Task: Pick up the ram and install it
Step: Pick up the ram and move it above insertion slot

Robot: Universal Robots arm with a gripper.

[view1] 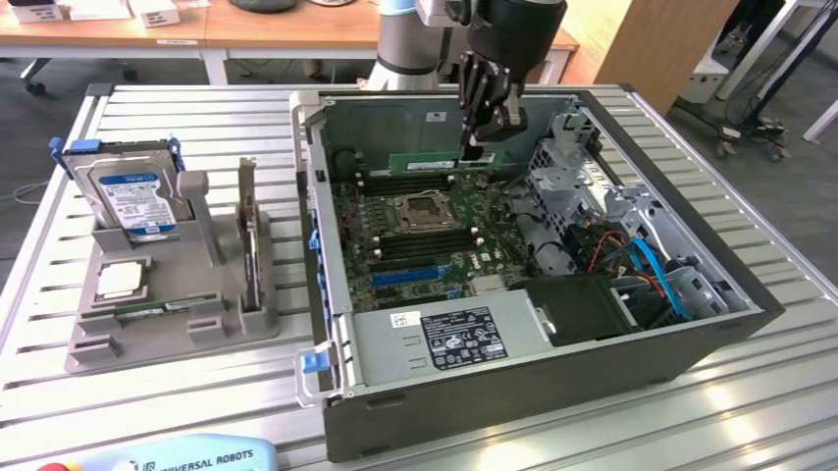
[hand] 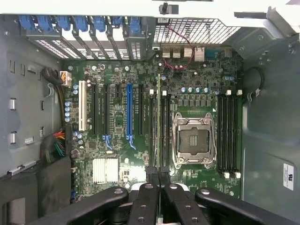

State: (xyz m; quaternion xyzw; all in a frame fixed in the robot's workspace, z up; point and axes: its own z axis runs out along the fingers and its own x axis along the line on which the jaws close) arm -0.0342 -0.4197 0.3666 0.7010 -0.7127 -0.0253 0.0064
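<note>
While vertical above the motherboard (view1: pixel 419 228), end effector (view1: pixel 481 147) tip-down, tight on the ram (view1: pixel 426 158)

Open computer case (view1: pixel 524 392) on slatted table (view1: pixel 157 412); hard drive (view1: pixel 128 196), possibly processor chip (view1: pixel 121 281), in grey holder (view1: pixel 164 343).

Open overhead around black pincer (view1: pixel 478 147) clasping thin green ram stick (view1: pixel 430 157); silver metal drive cage (view1: pixel 576 175), blue cables (view1: pixel 651 265) crowding grey case's (view1: pixel 524 397) wall, the exterior view's right.
</note>
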